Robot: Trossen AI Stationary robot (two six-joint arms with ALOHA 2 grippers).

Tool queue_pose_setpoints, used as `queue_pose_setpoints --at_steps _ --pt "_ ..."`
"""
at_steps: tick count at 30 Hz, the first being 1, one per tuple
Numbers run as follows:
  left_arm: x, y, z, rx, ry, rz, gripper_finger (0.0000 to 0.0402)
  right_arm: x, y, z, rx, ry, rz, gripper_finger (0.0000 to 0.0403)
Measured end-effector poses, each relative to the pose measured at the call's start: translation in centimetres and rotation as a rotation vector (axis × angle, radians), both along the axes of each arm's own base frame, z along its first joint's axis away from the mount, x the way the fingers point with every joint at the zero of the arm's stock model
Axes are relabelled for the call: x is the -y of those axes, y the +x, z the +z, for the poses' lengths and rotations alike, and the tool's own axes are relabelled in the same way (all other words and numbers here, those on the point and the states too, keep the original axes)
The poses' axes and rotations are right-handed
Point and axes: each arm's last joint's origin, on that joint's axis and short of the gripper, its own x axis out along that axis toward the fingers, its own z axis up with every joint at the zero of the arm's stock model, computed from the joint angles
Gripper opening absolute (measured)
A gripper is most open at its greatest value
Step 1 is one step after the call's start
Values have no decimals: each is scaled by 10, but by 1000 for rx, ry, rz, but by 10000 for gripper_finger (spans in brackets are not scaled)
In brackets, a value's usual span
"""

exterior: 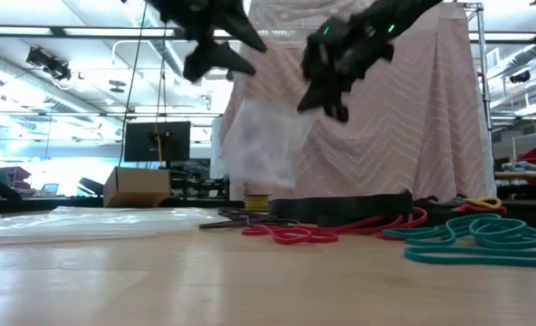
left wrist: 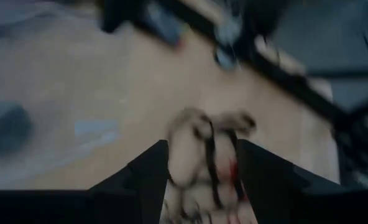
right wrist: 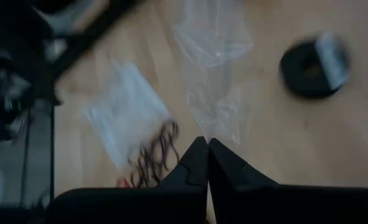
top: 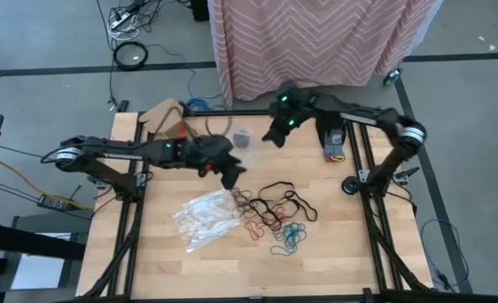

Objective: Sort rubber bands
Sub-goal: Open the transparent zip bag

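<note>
The rubber bands [top: 274,215] are heaped mid-tabletop [top: 333,261], beside plastic bags [top: 205,216]. The left gripper [top: 230,175], fingers apart, is held above them. The right gripper [top: 272,135], fingers together, pinches a clear bag [exterior: 263,145] near the far edge, before a pink cloth [top: 316,42].

The rubber bands [top: 272,215] lie loose in a tangled heap on the desk, right of centre. Large black loops sprawl along the far side, small brown and red ones cluster in the middle, and teal ones [exterior: 481,237] lie nearest, to the right.
</note>
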Motion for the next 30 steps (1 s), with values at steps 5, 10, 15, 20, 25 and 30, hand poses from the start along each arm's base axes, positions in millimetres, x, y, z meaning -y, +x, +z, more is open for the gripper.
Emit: queue_pose_setpoints --at_steps 5,10,15,20,25,30 --pt "-5 -13 26 140 110 165 198 -6 -28 61 239 -83 -140 0" --pt "-8 -11 32 205 153 290 198 -16 -50 112 512 -148 -248 0" --pt "-11 -2 28 493 79 352 198 -25 -63 140 688 -175 -302 0" --pt "-27 -2 -6 843 -90 407 198 -34 -60 151 783 -172 -305 0" --pt "-36 3 -21 1044 -203 263 198 -39 -49 146 781 -139 -305 0" --pt "-41 12 -17 1240 -195 161 198 -47 -35 140 774 -112 -277 0"
